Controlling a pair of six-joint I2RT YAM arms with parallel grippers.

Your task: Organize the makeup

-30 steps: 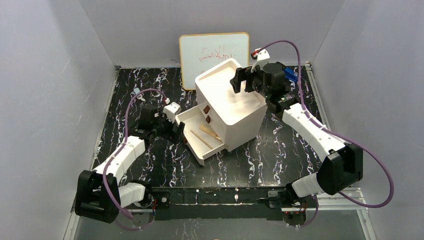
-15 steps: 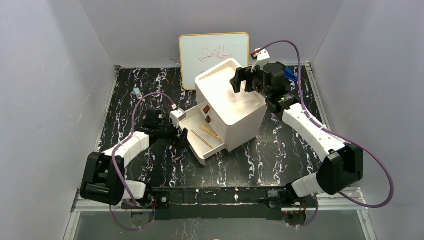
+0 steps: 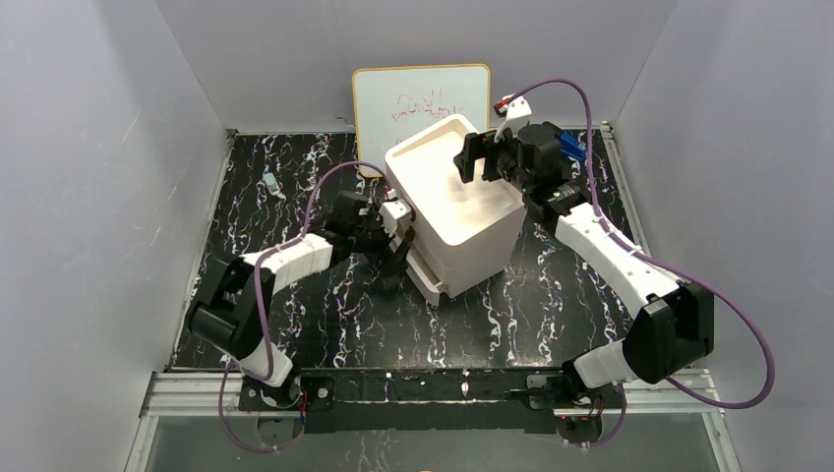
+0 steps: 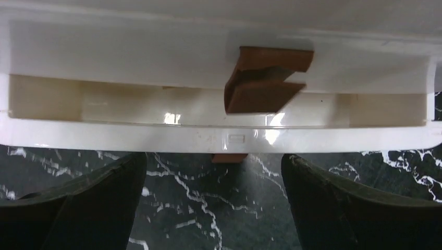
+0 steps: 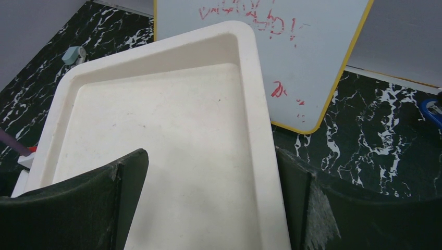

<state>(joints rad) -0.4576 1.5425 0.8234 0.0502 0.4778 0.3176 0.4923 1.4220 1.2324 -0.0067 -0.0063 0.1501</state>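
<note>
No makeup shows in any view; the gold-tan pencils seen earlier are hidden inside the drawer. The white drawer box (image 3: 462, 211) stands mid-table. Its lower drawer (image 4: 219, 138) is pushed almost fully in, leaving a narrow gap. A brown handle (image 4: 266, 78) sits above it. My left gripper (image 3: 398, 241) is open and empty right at the drawer front, with the fingers (image 4: 78, 203) spread either side in the left wrist view. My right gripper (image 3: 472, 157) is open and empty, hovering over the box's bare top tray (image 5: 156, 130).
A whiteboard (image 3: 418, 98) with red scribbles leans on the back wall behind the box and shows in the right wrist view (image 5: 292, 52). A small pale blue object (image 3: 269, 182) lies at the far left of the black marbled table. Grey walls enclose three sides.
My left gripper has moved right toward the box and pushed the open drawer nearly closed, hiding the pencils. The right arm has not moved.
</note>
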